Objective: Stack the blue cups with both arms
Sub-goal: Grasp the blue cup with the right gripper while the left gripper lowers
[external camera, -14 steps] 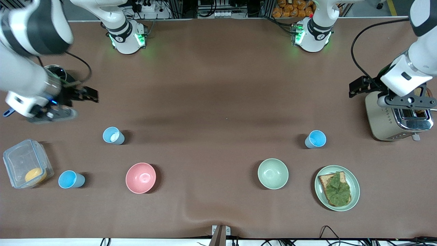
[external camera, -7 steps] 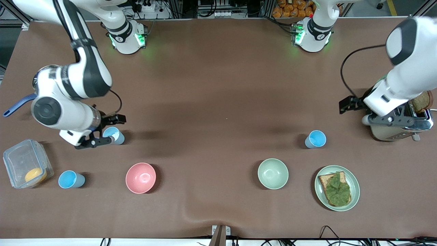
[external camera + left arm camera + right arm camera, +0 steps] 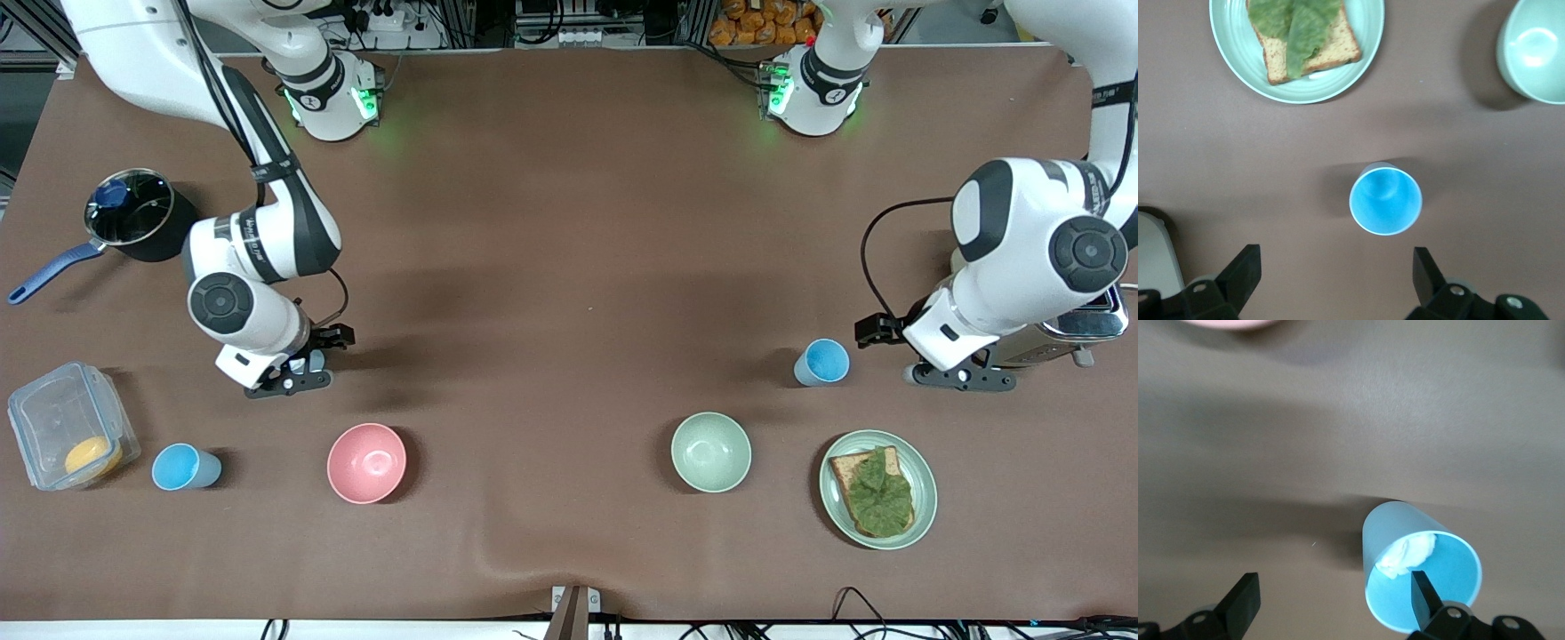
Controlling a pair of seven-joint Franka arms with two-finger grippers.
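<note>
Front view: right gripper low over the brown mat, hiding one cup; left gripper beside a smooth tapered blue cup. Third blue cup sits near the clear box.

Left wrist view: fingers spread wide, cup upright, untouched.

Right wrist view: black fingers open, one overlapping the rim of the whitish-inside cup.

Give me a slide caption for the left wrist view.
Open left gripper poised above an upright blue cup, near the sandwich plate.
</note>
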